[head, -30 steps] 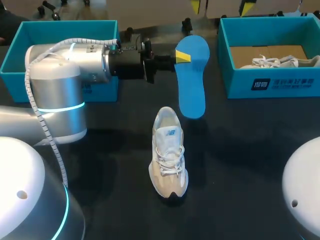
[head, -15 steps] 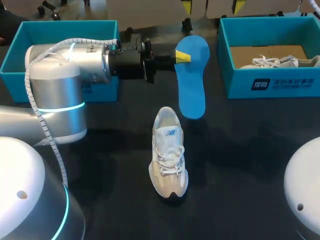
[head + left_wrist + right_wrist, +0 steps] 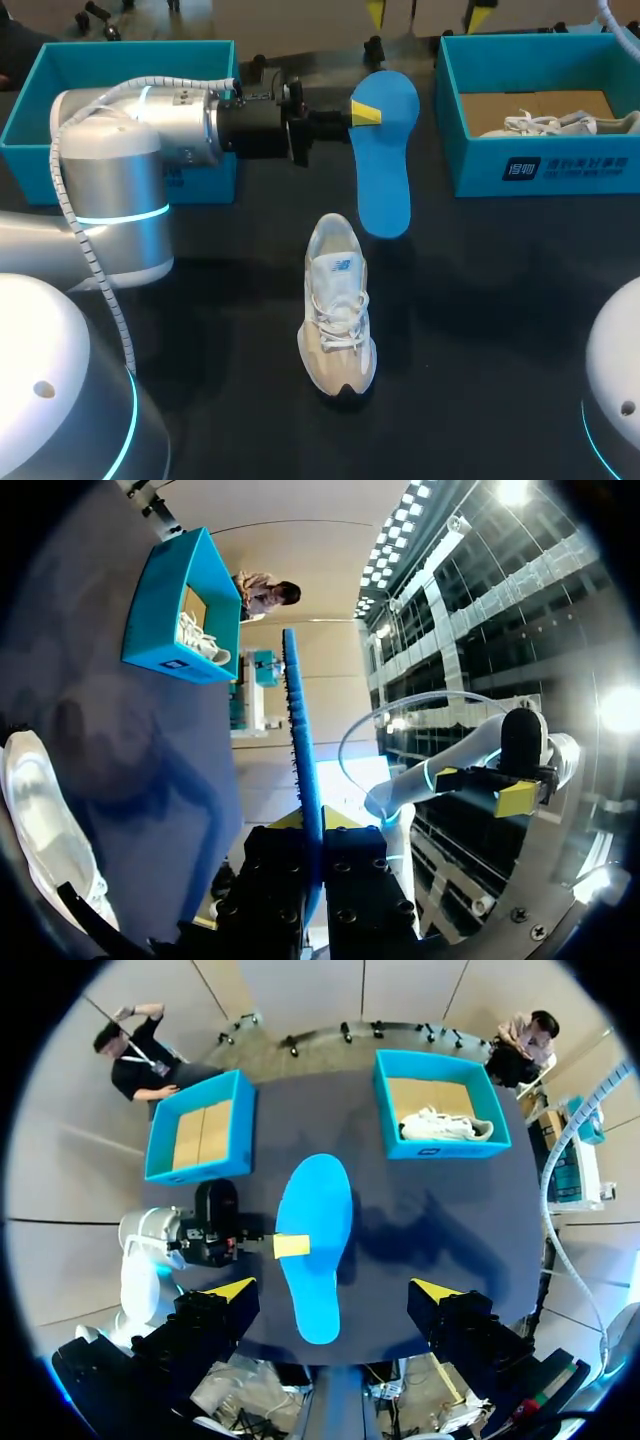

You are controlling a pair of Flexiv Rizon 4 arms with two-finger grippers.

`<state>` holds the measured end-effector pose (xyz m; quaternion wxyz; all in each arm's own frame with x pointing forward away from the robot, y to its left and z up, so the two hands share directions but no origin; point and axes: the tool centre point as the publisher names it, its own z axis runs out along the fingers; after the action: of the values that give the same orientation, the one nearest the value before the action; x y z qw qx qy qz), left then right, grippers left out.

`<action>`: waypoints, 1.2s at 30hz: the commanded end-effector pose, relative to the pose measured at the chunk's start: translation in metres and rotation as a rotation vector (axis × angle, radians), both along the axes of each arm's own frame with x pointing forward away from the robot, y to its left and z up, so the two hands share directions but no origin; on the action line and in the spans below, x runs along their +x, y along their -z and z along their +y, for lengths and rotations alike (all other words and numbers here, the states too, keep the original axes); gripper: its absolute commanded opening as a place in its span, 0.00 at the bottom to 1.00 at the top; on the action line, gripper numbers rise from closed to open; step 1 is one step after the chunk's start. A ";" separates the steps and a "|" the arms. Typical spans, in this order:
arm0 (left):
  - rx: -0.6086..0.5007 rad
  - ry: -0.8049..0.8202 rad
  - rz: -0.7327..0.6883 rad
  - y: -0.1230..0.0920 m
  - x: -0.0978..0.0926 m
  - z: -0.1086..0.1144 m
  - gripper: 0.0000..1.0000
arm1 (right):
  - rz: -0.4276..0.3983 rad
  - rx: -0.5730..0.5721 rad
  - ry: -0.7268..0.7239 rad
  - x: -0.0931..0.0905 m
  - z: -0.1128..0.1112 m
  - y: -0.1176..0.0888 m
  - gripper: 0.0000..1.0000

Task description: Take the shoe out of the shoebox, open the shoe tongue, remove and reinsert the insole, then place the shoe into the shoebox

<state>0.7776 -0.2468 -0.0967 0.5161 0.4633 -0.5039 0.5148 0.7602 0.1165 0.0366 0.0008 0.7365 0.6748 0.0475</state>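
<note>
Head view: the left gripper (image 3: 365, 113) reaches in from the left. Its yellow-tipped fingers are pinched on the left edge of a flat blue foam insole (image 3: 385, 150) at its far end. The insole's long axis runs far to near. Its near end is just far and right of the heel of a cream and white laced sneaker (image 3: 338, 305), which stands on the dark table with its toe pointing near. Insole and sneaker lie almost in line. A teal cardboard shoebox (image 3: 540, 170) sits at the far right.

Left wrist view: the insole (image 3: 300, 750) shows edge-on, clamped between the fingers and running straight ahead of them. The sneaker (image 3: 45, 830) is off to one side.

Right wrist view: the right gripper (image 3: 333, 1290) looks down from high above the table, fingers spread wide and holding nothing. The insole (image 3: 315, 1250) is well below it, and the sneaker does not show. Judging from this, the left arm is much nearer to the sneaker.
</note>
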 end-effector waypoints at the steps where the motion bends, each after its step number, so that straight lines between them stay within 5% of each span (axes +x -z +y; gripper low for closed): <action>1: -0.001 0.000 -0.001 0.001 0.000 -0.002 0.00 | -0.030 0.116 0.011 -0.010 -0.020 0.012 1.00; 26: -0.001 0.000 -0.001 0.001 0.000 -0.002 0.00 | -0.192 0.595 -0.040 -0.031 -0.062 0.032 1.00; 36: -0.001 0.000 -0.001 0.001 0.000 -0.002 0.00 | -0.102 0.763 -0.135 -0.027 -0.073 0.037 1.00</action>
<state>0.7776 -0.2468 -0.0967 0.5161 0.4633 -0.5039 0.5148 0.7240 0.0468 0.0061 -0.1250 0.6851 0.6765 0.2394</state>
